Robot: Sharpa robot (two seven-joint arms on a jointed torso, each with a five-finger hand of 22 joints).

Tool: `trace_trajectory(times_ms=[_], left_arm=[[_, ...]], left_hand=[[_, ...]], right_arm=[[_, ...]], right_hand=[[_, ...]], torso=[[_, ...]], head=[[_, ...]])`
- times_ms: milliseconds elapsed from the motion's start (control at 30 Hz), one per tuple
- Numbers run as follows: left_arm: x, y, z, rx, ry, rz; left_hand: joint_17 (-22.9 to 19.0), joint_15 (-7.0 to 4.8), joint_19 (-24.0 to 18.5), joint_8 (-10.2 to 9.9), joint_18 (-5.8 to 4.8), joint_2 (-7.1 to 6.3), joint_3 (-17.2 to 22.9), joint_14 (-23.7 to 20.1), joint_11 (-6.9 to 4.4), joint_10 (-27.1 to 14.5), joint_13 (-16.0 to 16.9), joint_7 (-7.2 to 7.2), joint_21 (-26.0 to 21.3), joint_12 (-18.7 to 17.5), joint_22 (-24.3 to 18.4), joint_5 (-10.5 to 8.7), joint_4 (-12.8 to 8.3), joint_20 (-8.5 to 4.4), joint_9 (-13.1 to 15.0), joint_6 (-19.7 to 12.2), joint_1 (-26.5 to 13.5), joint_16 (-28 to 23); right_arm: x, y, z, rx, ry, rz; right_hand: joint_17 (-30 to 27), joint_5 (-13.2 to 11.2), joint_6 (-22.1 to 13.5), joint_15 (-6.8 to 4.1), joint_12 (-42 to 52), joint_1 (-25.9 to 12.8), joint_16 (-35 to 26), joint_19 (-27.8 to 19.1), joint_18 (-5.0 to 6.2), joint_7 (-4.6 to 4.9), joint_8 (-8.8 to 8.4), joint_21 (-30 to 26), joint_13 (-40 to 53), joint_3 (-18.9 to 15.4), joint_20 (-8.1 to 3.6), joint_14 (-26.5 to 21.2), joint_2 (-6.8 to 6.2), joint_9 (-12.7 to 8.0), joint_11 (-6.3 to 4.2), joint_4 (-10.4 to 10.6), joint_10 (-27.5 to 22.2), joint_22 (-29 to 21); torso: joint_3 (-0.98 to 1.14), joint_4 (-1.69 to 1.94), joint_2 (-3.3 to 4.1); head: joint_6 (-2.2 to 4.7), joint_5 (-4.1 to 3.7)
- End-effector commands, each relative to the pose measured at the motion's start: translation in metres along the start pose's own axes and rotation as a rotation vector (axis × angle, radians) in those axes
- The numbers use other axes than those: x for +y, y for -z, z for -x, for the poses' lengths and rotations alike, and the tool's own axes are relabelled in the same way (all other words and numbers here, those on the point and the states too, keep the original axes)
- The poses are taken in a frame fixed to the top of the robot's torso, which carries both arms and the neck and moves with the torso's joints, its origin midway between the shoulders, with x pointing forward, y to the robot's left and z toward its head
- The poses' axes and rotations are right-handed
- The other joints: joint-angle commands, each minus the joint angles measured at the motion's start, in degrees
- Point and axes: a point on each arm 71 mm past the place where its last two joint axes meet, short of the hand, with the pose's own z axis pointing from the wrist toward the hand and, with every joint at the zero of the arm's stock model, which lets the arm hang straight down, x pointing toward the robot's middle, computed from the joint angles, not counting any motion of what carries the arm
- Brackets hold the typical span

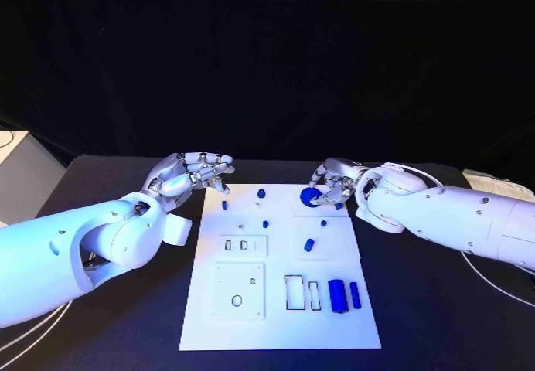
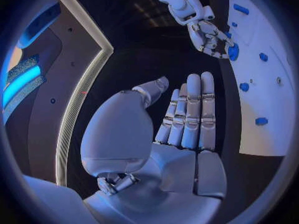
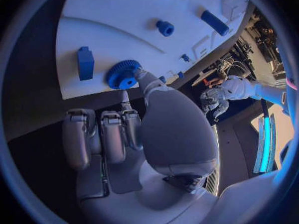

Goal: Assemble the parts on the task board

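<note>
A black worktop (image 1: 111, 325) fills the lower frame of the head view, carrying a white task board (image 1: 279, 328) at its centre. The left hand (image 1: 192, 175) hovers at the centre left, just beside the board's upper left corner, released, fingers apart and grasping nothing; the left wrist view shows its fingers (image 2: 193, 109) straight and side by side. The right hand (image 1: 332, 188) sits at the centre right, over the board's upper right corner, touching a round blue gear (image 1: 311, 195) with its thumb. In the right wrist view the gear (image 3: 122, 74) lies at the board's edge, touched by the thumb tip. Two blue cylinders (image 1: 345, 296) lie side by side at the board's lower right. Small blue pegs (image 1: 309, 246) dot the middle of the board.
</note>
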Motion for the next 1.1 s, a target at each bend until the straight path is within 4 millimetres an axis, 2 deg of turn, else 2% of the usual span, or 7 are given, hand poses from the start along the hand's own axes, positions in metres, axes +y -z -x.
trace_trajectory(times_ms=[33, 200, 567, 800, 1000, 1033, 1100], left_arm=[[-0.001, 0.000, -0.002, 0.018, 0.010, -0.006], [-0.001, 0.000, -0.002, 0.017, 0.009, -0.005], [-0.001, -0.001, -0.002, 0.020, 0.010, -0.003], [-0.001, -0.001, -0.002, 0.022, 0.011, -0.001], [-0.001, -0.001, -0.002, 0.023, 0.012, 0.000], [-0.001, -0.001, -0.002, 0.024, 0.012, 0.000], [-0.001, -0.001, -0.002, 0.024, 0.012, 0.001]], left_hand=[[0.06, -0.07, -0.31, -0.25, 0.57, 0.30, 0.22, -0.36, -0.02, -0.39, 0.00, -0.07, 0.30, -0.32, 0.07, 0.21, -0.11, 0.03, 0.07, -0.26, -0.09, 0.38], [0.05, -0.07, -0.53, -0.24, 0.59, 0.32, 0.27, -0.43, -0.02, -0.40, 0.01, -0.08, 0.54, -0.28, 0.25, 0.21, -0.20, 0.06, 0.10, -0.26, -0.12, 0.45], [0.05, -0.07, -0.53, -0.24, 0.59, 0.32, 0.27, -0.43, -0.02, -0.40, 0.01, -0.08, 0.54, -0.28, 0.25, 0.21, -0.20, 0.06, 0.10, -0.26, -0.12, 0.45], [0.04, -0.06, -0.60, -0.23, 0.59, 0.34, 0.27, -0.45, -0.02, -0.40, 0.02, -0.07, 0.62, -0.27, 0.30, 0.21, -0.19, 0.07, 0.11, -0.26, -0.17, 0.48], [0.04, -0.06, -0.60, -0.23, 0.59, 0.34, 0.27, -0.45, -0.02, -0.40, 0.02, -0.07, 0.62, -0.27, 0.30, 0.21, -0.19, 0.07, 0.11, -0.26, -0.17, 0.48], [0.04, -0.06, -0.60, -0.23, 0.59, 0.34, 0.27, -0.45, -0.02, -0.40, 0.02, -0.07, 0.62, -0.27, 0.30, 0.21, -0.19, 0.07, 0.11, -0.26, -0.17, 0.48], [0.04, -0.06, -0.60, -0.23, 0.59, 0.34, 0.27, -0.45, -0.02, -0.40, 0.02, -0.07, 0.62, -0.27, 0.30, 0.21, -0.19, 0.07, 0.11, -0.26, -0.17, 0.48]], right_arm=[[-0.001, 0.000, -0.001, 0.014, 0.033, -0.007], [-0.001, 0.000, -0.003, 0.024, 0.031, -0.010], [-0.002, -0.002, -0.006, 0.047, 0.032, -0.022], [-0.003, -0.004, -0.010, 0.063, 0.035, -0.031], [-0.002, -0.005, -0.013, 0.063, 0.048, -0.027], [-0.001, -0.005, -0.013, 0.062, 0.051, -0.026], [0.000, -0.004, -0.014, 0.056, 0.056, -0.020]], right_hand=[[10.66, 0.37, 0.48, 0.33, 0.52, 0.68, 0.38, 3.75, -1.28, -0.13, 0.39, 0.57, 10.07, 0.22, 0.25, 5.10, 0.03, 0.09, -0.08, 0.43, 1.36, 9.80], [11.04, 0.45, 0.70, 0.32, 0.68, 0.76, 0.51, 3.94, -1.39, -0.16, 0.55, 0.97, 10.24, 0.45, 0.25, 5.18, 0.16, 0.10, -0.11, 0.55, 1.51, 10.28], [11.34, 0.40, 1.26, 0.27, 0.75, 1.31, 0.62, 4.08, -1.49, -0.24, 0.87, 1.35, 10.35, 1.88, 0.23, 5.22, 0.64, -0.01, -0.19, 0.82, 1.56, 10.77], [11.30, -0.06, 1.22, 0.28, 0.54, 1.28, 0.61, 4.06, -1.49, -0.21, 0.82, 1.34, 10.14, 2.24, 0.23, 5.21, 0.43, -0.11, -0.17, 0.92, 1.33, 10.76], [11.36, -0.06, 1.35, 0.29, 0.55, 1.24, 0.63, 4.07, -1.50, -0.22, 0.85, 1.40, 10.16, 2.71, 0.25, 5.21, 0.53, -0.17, -0.17, 1.10, 1.34, 10.84], [11.37, 0.26, 1.40, 0.29, 0.52, 1.27, 0.63, 4.08, -1.51, -0.22, 0.86, 1.44, 10.15, 3.04, 0.25, 5.21, 0.46, -0.23, -0.18, 1.14, 1.31, 10.89], [11.42, 3.35, 2.30, 0.18, 0.60, 1.47, 0.64, 4.09, -1.53, -0.37, 1.18, 1.52, 10.27, 4.84, 0.17, 5.21, -0.02, -0.36, -0.38, 1.20, 1.42, 11.02]], torso=[[0.02, 0.08, -0.03], [0.10, -0.01, -0.01], [0.08, -0.02, 0.06], [0.06, 0.09, 0.10], [0.05, -0.01, 0.02], [0.05, -0.02, 0.02], [0.05, -0.05, -0.01]], head=[[-0.12, -0.02], [-0.17, 0.16], [-0.24, 0.11], [-0.45, 0.15], [-0.64, 0.33], [-0.65, 0.35], [-0.69, 0.42]])
